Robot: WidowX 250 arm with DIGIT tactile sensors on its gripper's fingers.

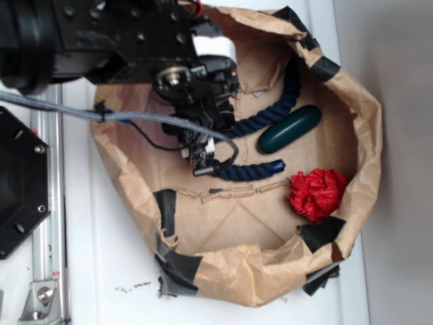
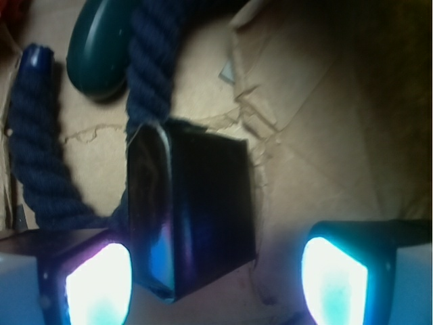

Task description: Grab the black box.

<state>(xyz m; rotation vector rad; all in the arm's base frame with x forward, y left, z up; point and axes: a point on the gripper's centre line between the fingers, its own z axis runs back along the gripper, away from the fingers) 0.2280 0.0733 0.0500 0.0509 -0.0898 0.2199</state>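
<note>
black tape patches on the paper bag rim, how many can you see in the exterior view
5 at least: top right rim, a second just below it, left inner wall, bottom left, lower right. The arm covers the top left rim, so more may be hidden.

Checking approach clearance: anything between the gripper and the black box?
Nothing visible. In the wrist view the glossy black box sits between the open gripper's glowing fingertips. The navy rope touches the box's far side, outside the gap.
</note>
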